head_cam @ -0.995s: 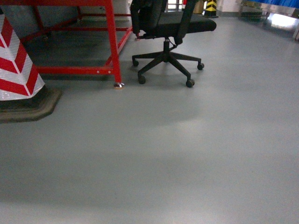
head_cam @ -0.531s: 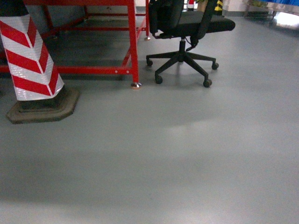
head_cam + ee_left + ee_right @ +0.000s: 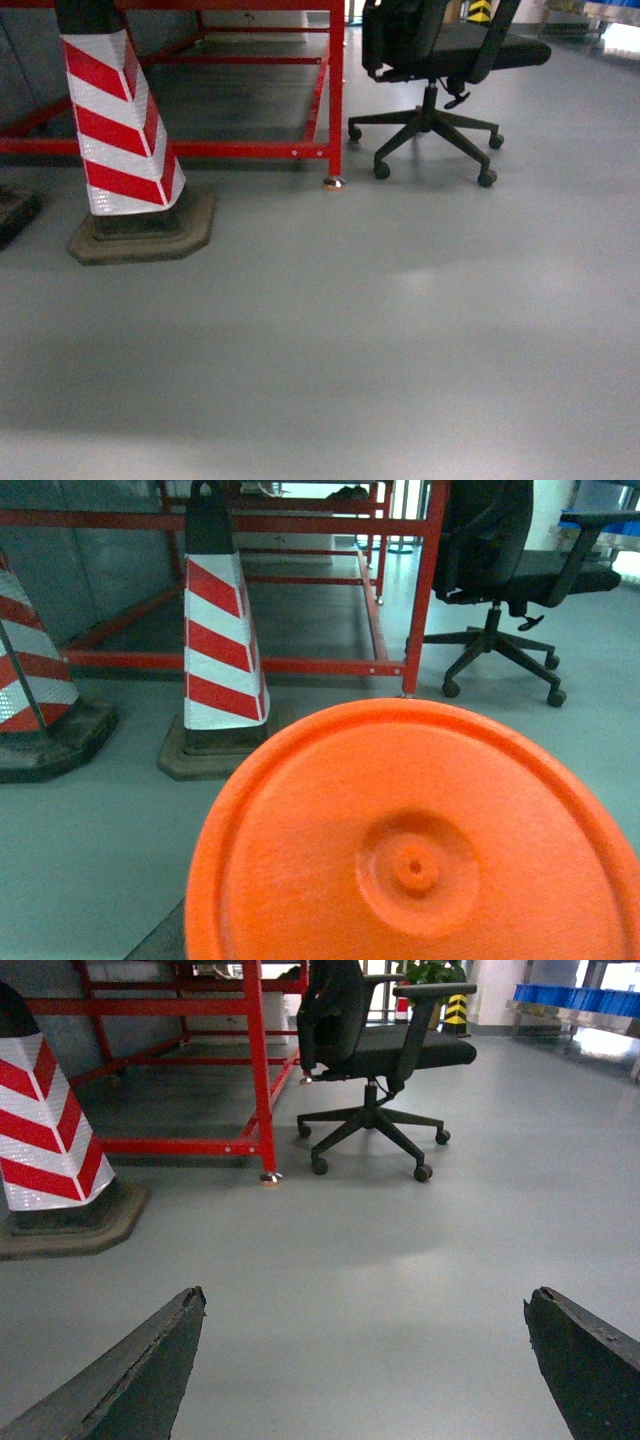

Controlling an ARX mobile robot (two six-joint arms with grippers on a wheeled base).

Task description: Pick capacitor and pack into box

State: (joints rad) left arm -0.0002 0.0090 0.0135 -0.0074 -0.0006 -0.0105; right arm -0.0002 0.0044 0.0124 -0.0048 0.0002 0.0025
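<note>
Robot in transit over bare floor (image 3: 400,330), cone (image 3: 120,120) at 10 o'clock; right jaws wide open, empty; left jaws' state unclear behind orange capacitor (image 3: 410,840); box unsighted.

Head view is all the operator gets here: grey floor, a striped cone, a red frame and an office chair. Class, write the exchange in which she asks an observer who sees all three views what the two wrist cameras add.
Operator: I see no arms at all. Are the right jaws holding anything?
Observer: No. In the right wrist view the right gripper is open, with its dark fingers spread wide and only bare floor between them.
Operator: And on the left arm?
Observer: A large orange disc fills the lower part of the left wrist view, so the left jaws are not visible there.
</note>
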